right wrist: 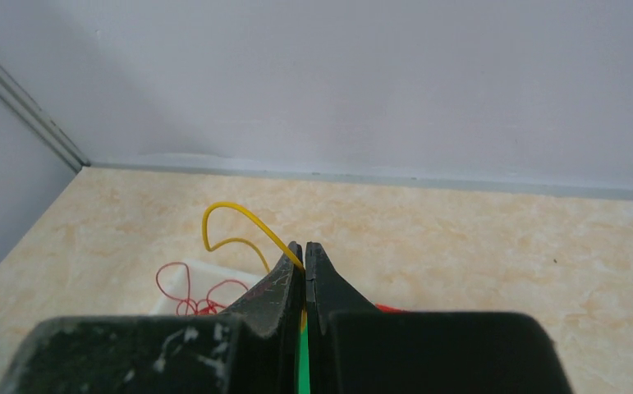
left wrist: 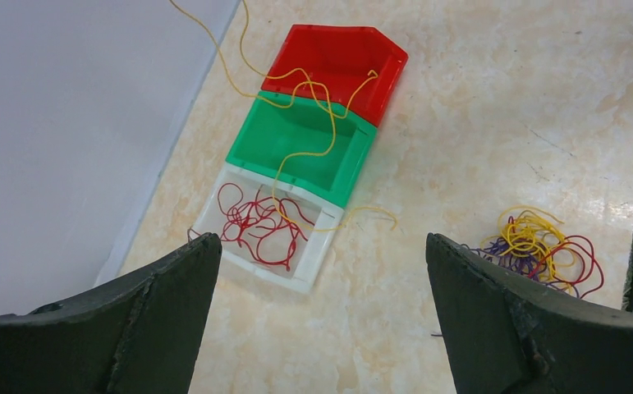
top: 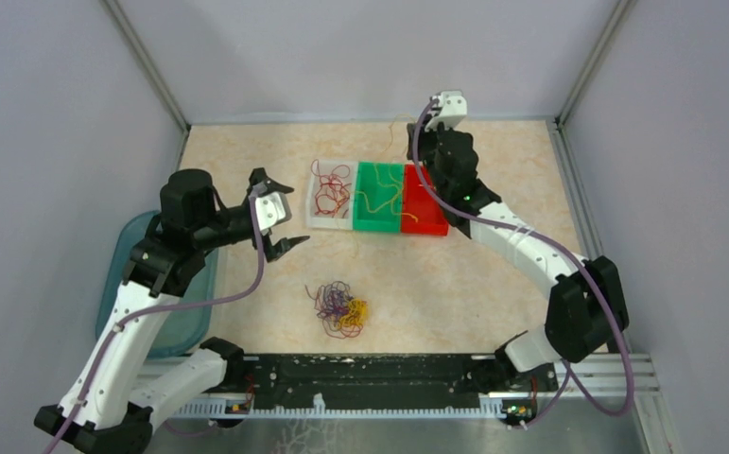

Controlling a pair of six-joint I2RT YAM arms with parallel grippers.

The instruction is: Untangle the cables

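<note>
Partly done: red cables (top: 332, 193) binned, right gripper (right wrist: 305, 249) pinching a yellow cable (right wrist: 231, 204), left gripper (top: 294, 214) spread empty, mixed tangle (top: 341, 308) left to sort.

Teal tub (top: 112, 288) mostly hidden beneath left arm (top: 126, 317), yellow cable (left wrist: 332, 131) cut off at top edge

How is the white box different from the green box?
The white box holds red cables; the green box holds a yellow cable. The white box ends the row; the green box sits mid-row, beside the red box. White's cables lie inside; green's trails out over the rim. Both are open-topped and touch.
</note>
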